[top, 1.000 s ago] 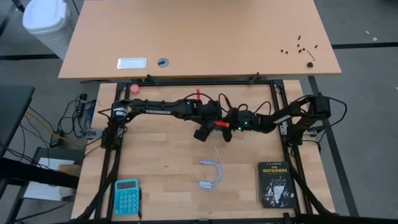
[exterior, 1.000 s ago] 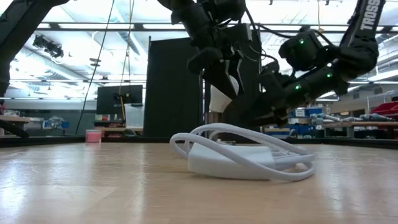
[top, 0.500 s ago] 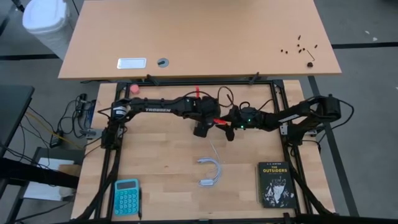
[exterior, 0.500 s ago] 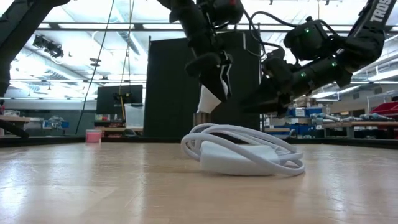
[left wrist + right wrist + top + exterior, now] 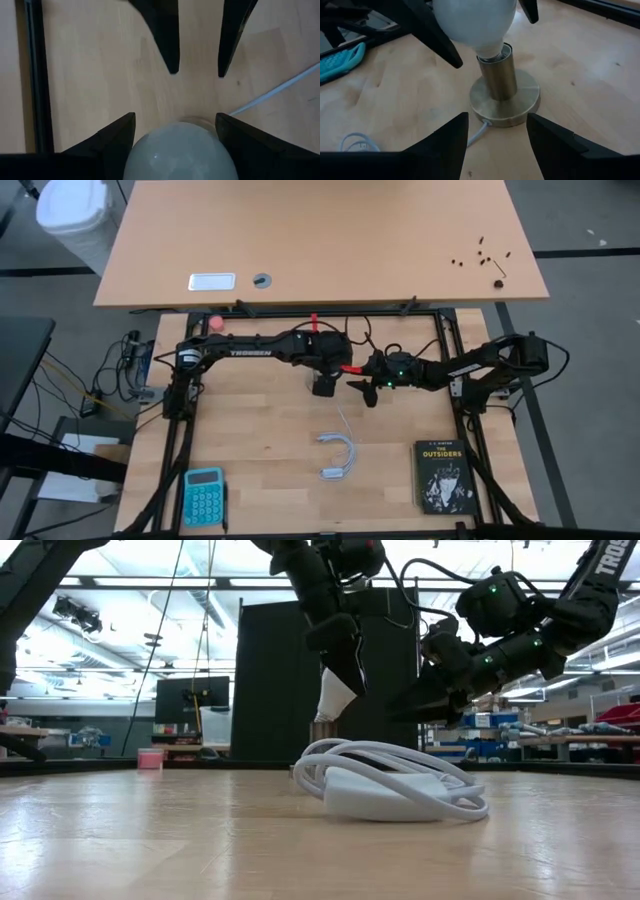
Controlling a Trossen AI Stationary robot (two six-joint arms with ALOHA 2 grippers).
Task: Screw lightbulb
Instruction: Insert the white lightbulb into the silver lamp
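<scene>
The white lightbulb (image 5: 475,20) stands base-down in the brass socket tube (image 5: 497,75), which rises from a round brass disc (image 5: 512,107) on the wooden table. It also shows in the low view (image 5: 335,695). My left gripper (image 5: 322,385) is above it, shut on its globe. My right gripper (image 5: 365,390) is open just to the socket's right. Its fingertips (image 5: 465,120) are short of the disc, and it hangs above the table in the low view (image 5: 415,705). The high view hides the bulb under the left gripper. My left gripper pinches the bulb's rounded globe (image 5: 177,150) between its two fingers, one on each side. The fingers come from above, pointing down. The bulb leans noticeably with its narrow base (image 5: 492,50) in the mouth of the socket tube.
The socket's white cord and adapter lie coiled near the table's middle (image 5: 340,452). A black book (image 5: 443,475) lies at the near right and a blue calculator (image 5: 204,495) at the near left. A second wooden table top (image 5: 320,240) lies beyond the far edge.
My left gripper has gone a little toward the table's left and far edges, still holding the bulb. My right gripper has risen slightly. The cord coil has shifted and been drawn a little toward the socket.
</scene>
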